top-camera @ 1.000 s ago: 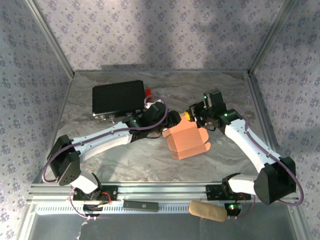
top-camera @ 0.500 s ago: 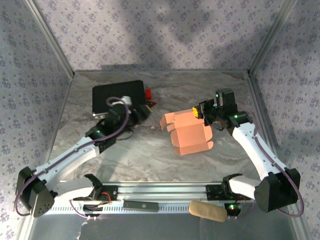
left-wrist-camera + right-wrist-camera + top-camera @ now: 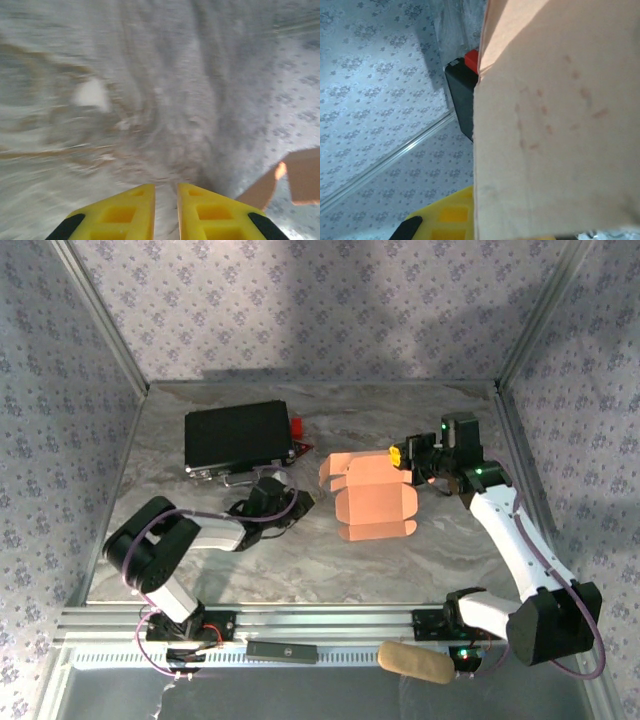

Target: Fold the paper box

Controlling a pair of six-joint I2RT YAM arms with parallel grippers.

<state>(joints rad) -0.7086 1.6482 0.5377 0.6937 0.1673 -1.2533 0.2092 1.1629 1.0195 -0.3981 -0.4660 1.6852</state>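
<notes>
A lab test cell is showing here: floral-papered walls (image 3: 330, 310) are closing in a marble-look table (image 3: 300, 550) on three sides (aluminium posts at the corners), with a slotted rail (image 3: 330, 620) running along the bottom of the frame.

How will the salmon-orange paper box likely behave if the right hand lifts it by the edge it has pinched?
The paper box looks like thin creased card, so it would probably sag and hinge at its folds rather than stay rigid. Its loose flaps on the left would likely swing. It seems light: the right hand grips just one edge, so it could pivot or slip there.
</notes>
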